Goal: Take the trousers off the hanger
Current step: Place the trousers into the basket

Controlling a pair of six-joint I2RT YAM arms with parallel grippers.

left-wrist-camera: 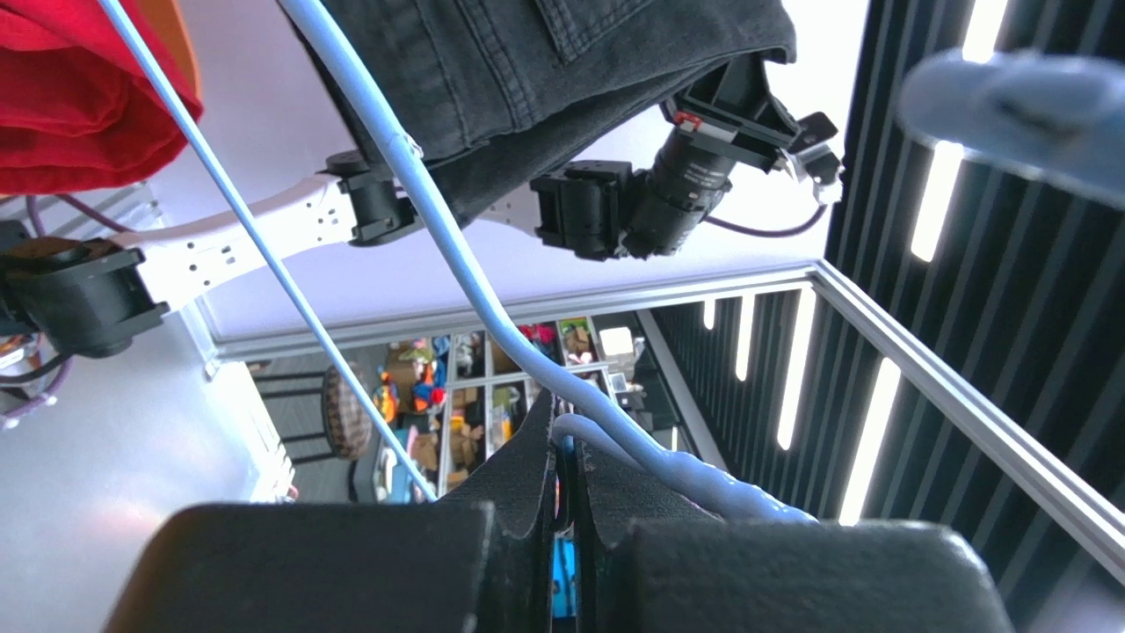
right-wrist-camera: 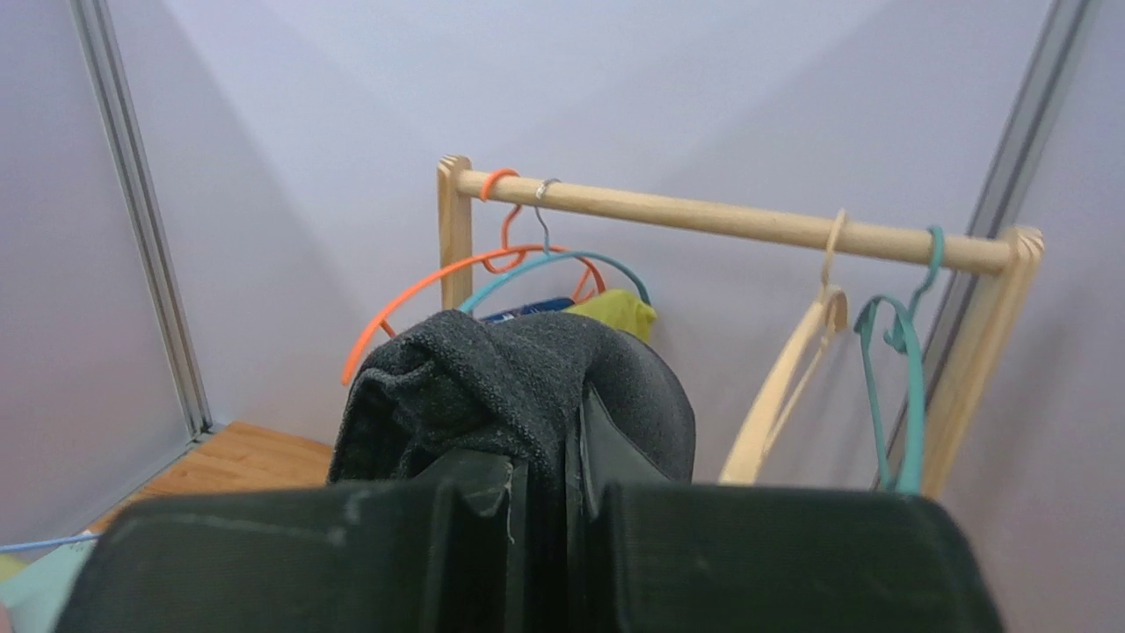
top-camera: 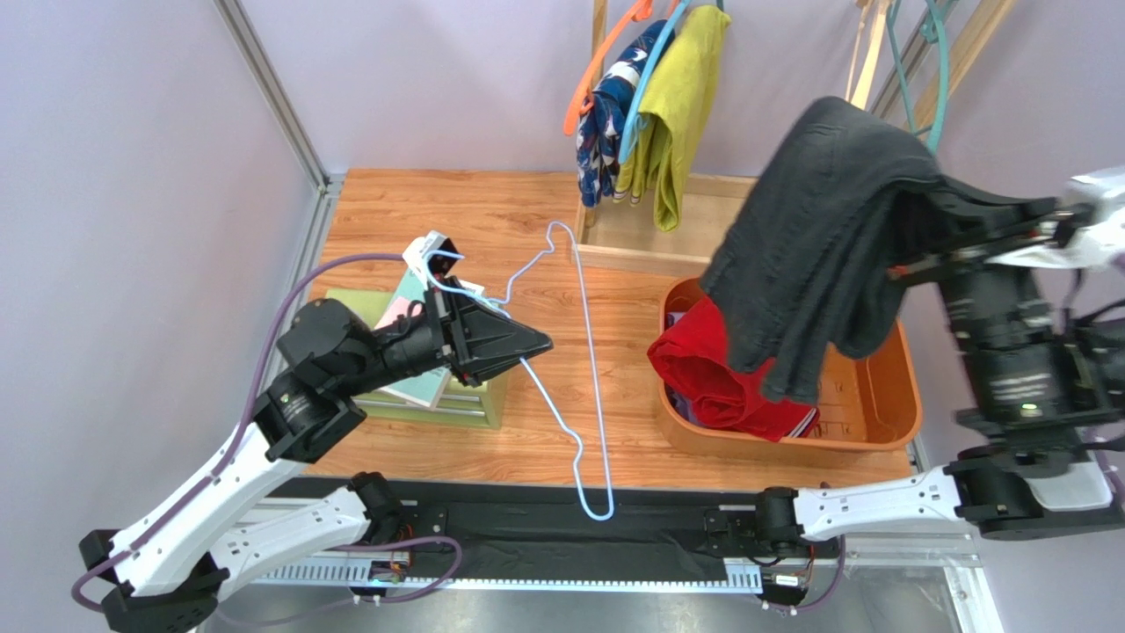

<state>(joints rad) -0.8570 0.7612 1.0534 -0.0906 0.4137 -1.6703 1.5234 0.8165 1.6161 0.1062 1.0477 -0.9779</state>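
- The left gripper (top-camera: 539,346) is clamped shut on the blue hanger (top-camera: 590,396) near its hook. The bare wire frame runs from there toward the near edge of the counter (top-camera: 436,211).
- The right gripper (right-wrist-camera: 571,491) is closed on a fold of the black trousers (top-camera: 819,251). It holds them high at the right, and the cloth hangs over the orange basket (top-camera: 911,396) without touching it.
- The black trousers are clear of the hanger, so for this pair the step in hand looks like the drop-off.
- Red trousers (top-camera: 707,369) already lie in the left part of the basket.
- Next, I judge, the right arm should lower the black pair into the free right part of the basket and only then open, so the legs do not drape over the rim.
- The left arm then needs to put the empty hanger aside, well clear of the basket.
- On the far rack (right-wrist-camera: 740,224), the yellow-green trousers (top-camera: 680,106) and the navy trousers (top-camera: 608,125) hang on hangers, so the task seems a good way from done.
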